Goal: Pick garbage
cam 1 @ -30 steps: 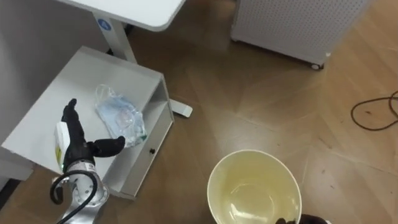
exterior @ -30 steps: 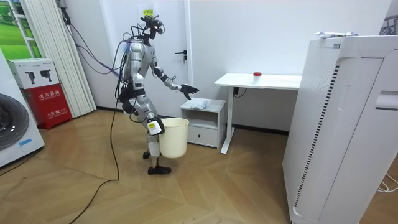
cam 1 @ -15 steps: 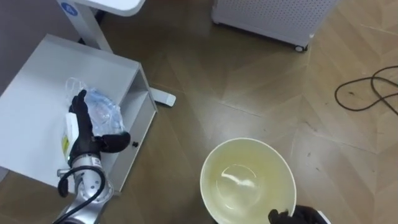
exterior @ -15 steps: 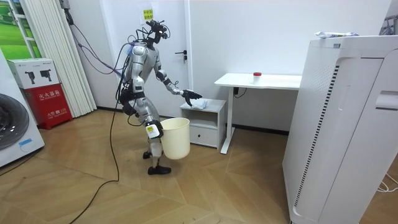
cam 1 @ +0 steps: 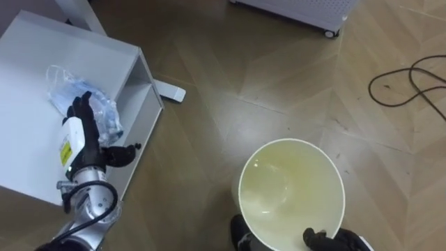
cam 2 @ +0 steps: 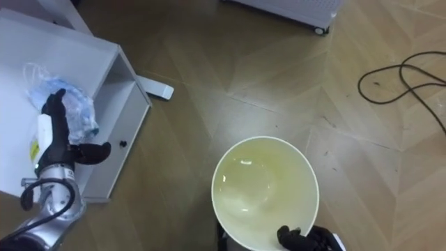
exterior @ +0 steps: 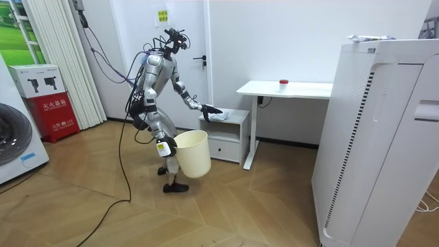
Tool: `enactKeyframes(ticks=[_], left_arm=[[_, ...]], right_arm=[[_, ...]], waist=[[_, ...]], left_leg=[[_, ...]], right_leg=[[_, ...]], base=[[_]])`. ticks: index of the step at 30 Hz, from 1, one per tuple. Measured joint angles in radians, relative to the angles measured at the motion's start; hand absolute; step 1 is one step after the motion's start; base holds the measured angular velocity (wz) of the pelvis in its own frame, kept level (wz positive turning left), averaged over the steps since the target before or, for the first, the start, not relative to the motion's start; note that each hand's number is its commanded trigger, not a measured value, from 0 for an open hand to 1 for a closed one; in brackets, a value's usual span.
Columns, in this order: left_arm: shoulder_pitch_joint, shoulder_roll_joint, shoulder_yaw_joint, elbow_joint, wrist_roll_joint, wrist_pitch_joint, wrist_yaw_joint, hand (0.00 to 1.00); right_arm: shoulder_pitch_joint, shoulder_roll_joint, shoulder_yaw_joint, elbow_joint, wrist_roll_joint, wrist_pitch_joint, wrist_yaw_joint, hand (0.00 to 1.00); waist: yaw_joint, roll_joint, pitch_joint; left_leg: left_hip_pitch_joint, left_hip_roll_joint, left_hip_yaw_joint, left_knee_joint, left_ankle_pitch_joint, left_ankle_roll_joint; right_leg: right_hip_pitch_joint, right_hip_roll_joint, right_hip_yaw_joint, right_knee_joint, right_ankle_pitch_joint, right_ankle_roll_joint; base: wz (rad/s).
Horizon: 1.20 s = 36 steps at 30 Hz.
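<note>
Over the plastic bag (cam 1: 63,84), left robot hand (cam 1: 85,143) spreads open; right robot hand (cam 1: 327,241), half cropped, grips bin (cam 1: 293,188).

Up and left of the bin (cam 1: 300,174), my left hand (cam 1: 83,143) covers the near part of the plastic bag (cam 1: 64,85), and I can't tell whether it touches. The cabinet (cam 1: 42,38) beneath runs off the left edge. At the bin's near rim, my right hand (cam 1: 327,240) is cut by the bottom edge, with only curled fingers showing. Beyond the bin, the white unit (cam 1: 300,8) and the cable (cam 1: 411,68) are cropped. From the room view the bag can be seen on the cabinet, by my left hand.
</note>
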Motion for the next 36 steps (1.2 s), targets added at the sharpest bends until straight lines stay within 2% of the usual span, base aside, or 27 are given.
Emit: enactKeyframes(ticks=[6, 10, 11, 12, 13, 16, 19, 23, 36], left_arm=[[-0.004, 0.039, -0.036, 0.003, 0.021, 0.031, -0.002, 0.00], [-0.011, 0.050, -0.037, 0.003, 0.042, 0.045, -0.001, 0.02], [-0.012, 0.054, -0.037, 0.004, 0.042, 0.049, -0.001, 0.64], [-0.012, 0.058, -0.037, 0.005, 0.042, 0.052, -0.001, 0.96], [-0.012, 0.060, -0.037, 0.005, 0.043, 0.055, -0.001, 1.00], [-0.013, 0.064, -0.038, 0.006, 0.043, 0.065, 0.000, 1.00], [-0.017, 0.070, -0.036, 0.013, 0.044, 0.068, 0.043, 1.00], [-0.042, 0.105, -0.036, 0.042, 0.059, 0.072, 0.064, 1.00], [-0.030, 0.104, -0.037, 0.050, 0.068, 0.108, 0.044, 1.00]], right_arm=[[0.003, -0.008, 0.002, -0.029, 0.021, 0.013, 0.000, 1.00], [0.004, -0.008, 0.002, -0.038, 0.021, 0.014, -0.001, 1.00], [0.005, -0.008, 0.002, -0.043, 0.021, 0.014, -0.001, 1.00], [0.005, -0.009, 0.002, -0.046, 0.021, 0.015, -0.001, 1.00], [0.007, -0.009, 0.002, -0.048, 0.021, 0.017, -0.001, 1.00], [0.008, -0.014, 0.001, -0.053, 0.020, 0.034, -0.001, 1.00], [0.009, -0.014, 0.001, -0.053, 0.020, 0.034, -0.001, 1.00], [0.009, -0.014, 0.001, -0.052, 0.020, 0.035, -0.002, 1.00], [0.048, -0.019, 0.002, -0.093, 0.053, 0.058, -0.013, 1.00]], waist=[[-0.010, 0.000, -0.0005], [-0.011, -0.001, -0.0010], [-0.012, -0.001, -0.0011], [-0.012, -0.001, -0.0011], [-0.012, -0.001, -0.0011], [-0.013, -0.001, -0.0012], [-0.012, -0.001, -0.0015], [-0.012, -0.001, -0.0018], [-0.005, 0.004, -0.0045]], left_leg=[[-0.051, 0.001, -0.017, 0.020, -0.001, -0.001], [-0.060, -0.001, -0.025, 0.023, -0.001, -0.001], [-0.061, -0.002, -0.026, 0.023, -0.001, -0.001], [-0.061, -0.002, -0.027, 0.023, -0.001, -0.001], [-0.062, -0.003, -0.028, 0.023, -0.001, -0.001], [-0.065, -0.004, -0.034, 0.023, -0.001, -0.001], [-0.065, -0.004, -0.034, 0.023, -0.001, -0.001], [-0.059, -0.006, -0.036, 0.021, -0.001, -0.001], [-0.039, -0.007, -0.039, 0.023, -0.001, -0.001]], right_leg=[[-0.039, 0.001, -0.011, 0.011, 0.000, -0.001], [-0.043, 0.000, -0.017, 0.010, 0.000, -0.001], [-0.043, -0.001, -0.017, 0.010, 0.000, -0.001], [-0.043, -0.001, -0.017, 0.010, 0.000, -0.001], [-0.043, -0.001, -0.018, 0.010, 0.000, -0.001], [-0.043, -0.001, -0.022, 0.008, 0.000, -0.002], [-0.043, -0.001, -0.022, 0.007, 0.000, -0.002], [-0.038, -0.002, -0.022, 0.008, 0.000, -0.002], [-0.014, -0.006, -0.029, 0.008, 0.001, -0.002]], base=[[0.01], [0.02], [0.00], [0.00], [0.00], [0.00], [0.00], [0.00], [0.01]])
